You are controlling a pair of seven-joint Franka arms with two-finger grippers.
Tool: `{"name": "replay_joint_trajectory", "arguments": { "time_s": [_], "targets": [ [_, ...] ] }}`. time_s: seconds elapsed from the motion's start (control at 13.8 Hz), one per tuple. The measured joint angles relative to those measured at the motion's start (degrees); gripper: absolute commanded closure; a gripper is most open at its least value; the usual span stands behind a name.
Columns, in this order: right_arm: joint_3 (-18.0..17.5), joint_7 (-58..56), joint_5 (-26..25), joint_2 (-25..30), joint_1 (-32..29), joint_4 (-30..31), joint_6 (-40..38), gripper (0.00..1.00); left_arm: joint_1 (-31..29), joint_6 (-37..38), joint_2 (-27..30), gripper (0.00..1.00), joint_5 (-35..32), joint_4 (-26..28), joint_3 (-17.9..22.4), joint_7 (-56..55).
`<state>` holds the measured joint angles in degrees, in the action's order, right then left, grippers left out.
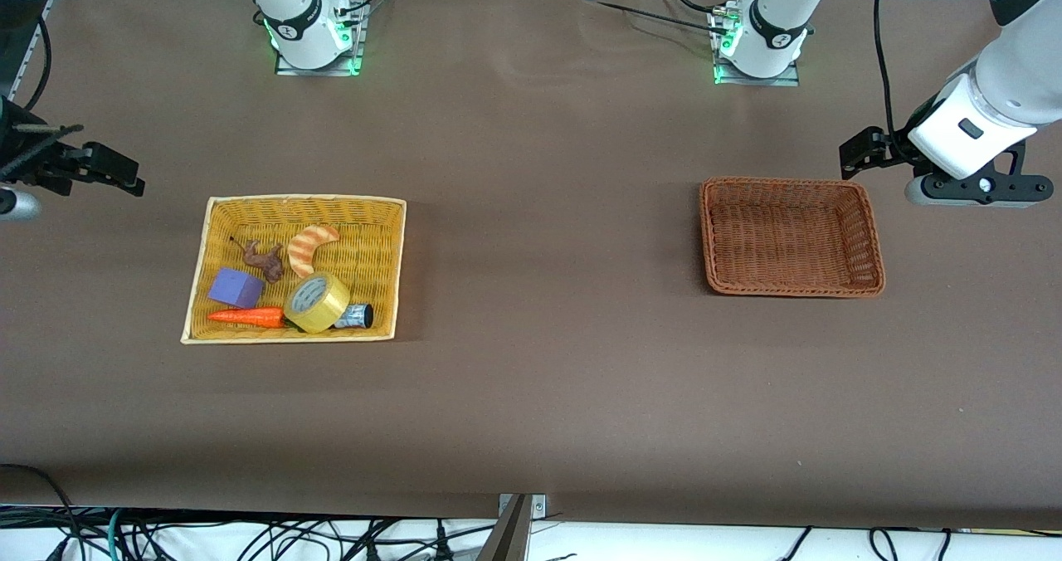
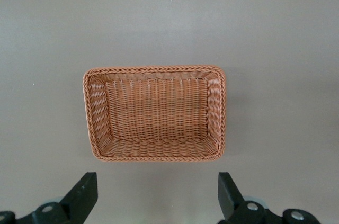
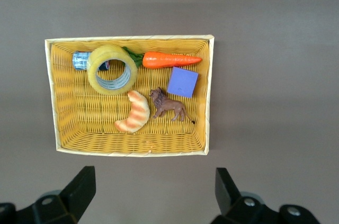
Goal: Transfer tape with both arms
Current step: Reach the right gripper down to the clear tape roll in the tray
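Nearest my front camera, inside the yellow basket (image 1: pixel 199 295), I see the carrot (image 1: pixel 246 317), the tape (image 1: pixel 317 302) and a small dark can (image 1: pixel 357 316) along the basket's near wall. That tape leans tilted with the carrot's leafy end on one side and the can touching it on the other. A purple cube (image 1: pixel 236 287) sits just beside the carrot; a toy lion (image 1: pixel 265 260) and a croissant (image 1: pixel 310 248) lie farther from the camera than the tape.

My right hand (image 1: pixel 116 171) hovers over the desk (image 1: pixel 548 378) beside the yellow basket, fingers spread wide, holding nothing. My left hand (image 1: pixel 863 150) hangs near the brown basket (image 1: pixel 871 246), well apart from the yellow basket, toward the left arm's end; its fingers are spread wide too, gripping nothing.
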<state>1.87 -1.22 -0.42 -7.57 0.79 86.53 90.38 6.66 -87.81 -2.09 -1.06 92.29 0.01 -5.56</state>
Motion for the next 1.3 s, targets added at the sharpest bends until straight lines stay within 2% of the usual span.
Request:
{"name": "replay_joint_trajectory", "arguments": {
  "time_s": [0.36, 0.58, 0.8, 1.01, 1.3],
  "targets": [
    [0.0, 0.9, 0.9, -5.1, 0.1, 0.0, 3.3, 0.0, -1.3, 0.0, 0.3, 0.0, 0.1, 0.6, 0.0, 0.0],
    [-0.3, 11.2, 3.5, -9.2, 1.5, 0.1, 6.8, 0.0, -1.3, 0.0, 0.3, 0.0, 0.5, 0.6, -0.1, -0.1],
    [-0.4, 19.8, 4.0, -13.7, 4.9, 0.1, 12.1, 0.0, -1.3, 0.0, 0.3, 0.0, 1.0, 0.5, -0.1, -0.1],
    [-0.4, 24.2, 4.4, -17.2, 6.6, 0.2, 17.2, 0.0, -1.3, 0.0, 0.3, 0.0, 1.0, 0.5, -0.1, -0.1],
    [-0.4, 27.0, 7.8, -21.0, 6.8, 0.5, 22.3, 0.0, -1.3, 0.0, 0.3, 0.0, 1.0, 0.5, -0.1, -0.1]
  ]
}}
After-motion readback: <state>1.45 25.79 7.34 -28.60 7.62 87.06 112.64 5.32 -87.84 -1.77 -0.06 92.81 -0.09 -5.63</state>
